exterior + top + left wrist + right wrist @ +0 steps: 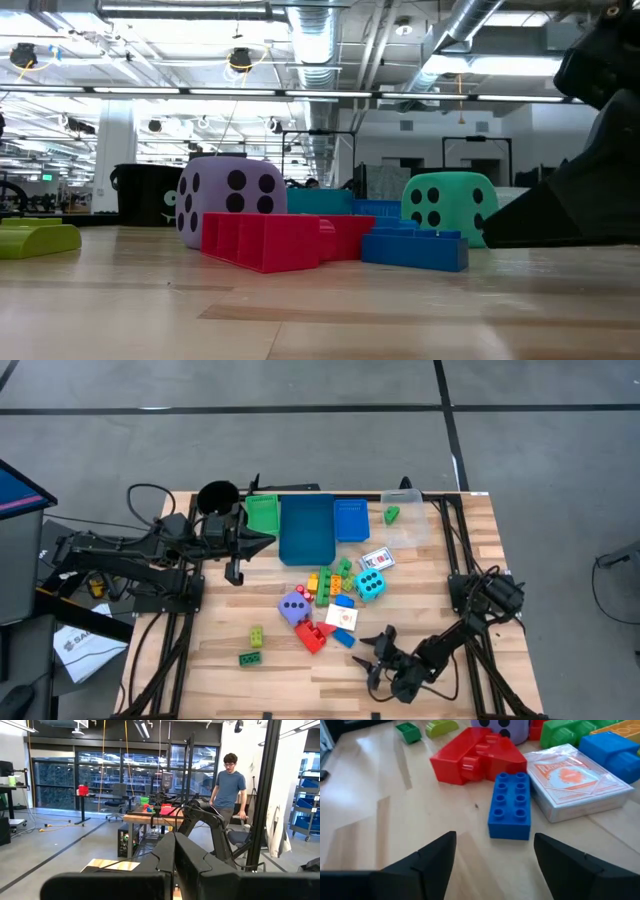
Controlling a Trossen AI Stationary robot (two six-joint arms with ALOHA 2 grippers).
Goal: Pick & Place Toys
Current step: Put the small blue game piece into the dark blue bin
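The right pincer (495,851) hovers low over the wooden counter (380,820) with its two dark fingers spread apart and nothing between them. Just ahead of its tips, not touching, lies a small blue plastic brick (510,805). Beyond that sit a red plastic brick (470,755) and a wrapped white card pack (575,780), near the counter's middle. The left pincer (235,572), clenched and empty, waits near the black cup (217,497).
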